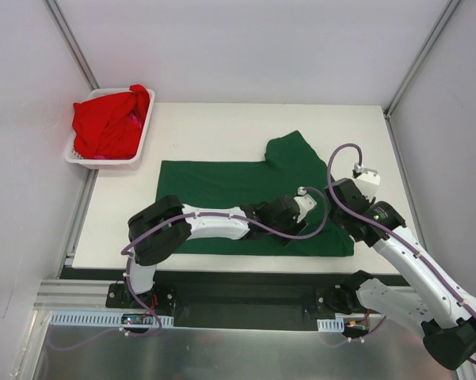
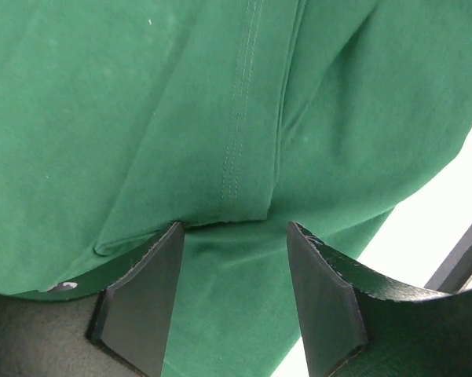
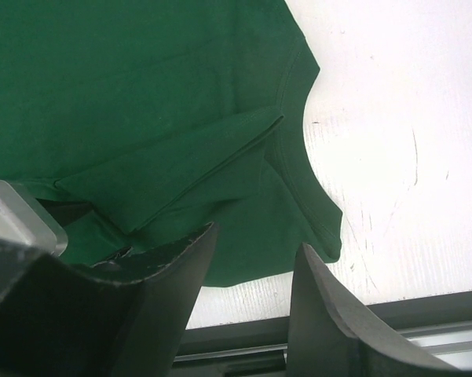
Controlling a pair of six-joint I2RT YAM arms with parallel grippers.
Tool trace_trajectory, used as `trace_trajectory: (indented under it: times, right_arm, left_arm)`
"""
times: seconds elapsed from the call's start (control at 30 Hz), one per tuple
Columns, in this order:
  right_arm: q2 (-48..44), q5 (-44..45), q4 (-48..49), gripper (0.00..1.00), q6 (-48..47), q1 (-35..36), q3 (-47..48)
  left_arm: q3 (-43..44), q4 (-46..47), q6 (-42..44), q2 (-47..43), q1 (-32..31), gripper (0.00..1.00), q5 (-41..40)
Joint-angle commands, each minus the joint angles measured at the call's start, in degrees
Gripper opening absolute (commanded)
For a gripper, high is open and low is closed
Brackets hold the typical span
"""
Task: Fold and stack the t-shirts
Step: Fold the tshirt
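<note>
From above, the green t-shirt (image 1: 222, 186) is lying spread on the table (image 1: 222, 119), its right end doubled over, so folding is judged to be under way. The red t-shirts (image 1: 111, 123) are being kept in the basket (image 1: 103, 161), far left. Bare table is lying open on the far side.

At the left wrist, the left gripper (image 2: 234, 236) is being held spread, nothing pinched. A sleeve hem (image 2: 232, 188) is lying between its jaws, and closing on it is probably being called for.

At the right wrist, the right gripper (image 3: 257, 239) is likewise being held spread, beside the neckline (image 3: 298, 149). The table's near edge is lying close.

Top view: high, rear, looking down on table (image 1: 214, 127). Wrist views: close, sharing green t-shirt (image 1: 222, 184).
</note>
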Motion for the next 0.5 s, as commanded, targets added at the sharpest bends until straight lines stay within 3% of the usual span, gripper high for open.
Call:
trace_trajectory:
  times: [0.0,0.47]
  right_arm:
    - [-0.38,0.14,0.38,0.49,-0.41,-0.63,-0.35]
    - [-0.91,-0.13,0.55,0.49,-1.03,-1.68,-1.23]
  left_arm:
    - [2.73,0.25,1.33,-1.16,-1.13,0.55,-1.66]
    - [2.29,2.97,2.12,-0.64,-3.33,0.54,-5.17]
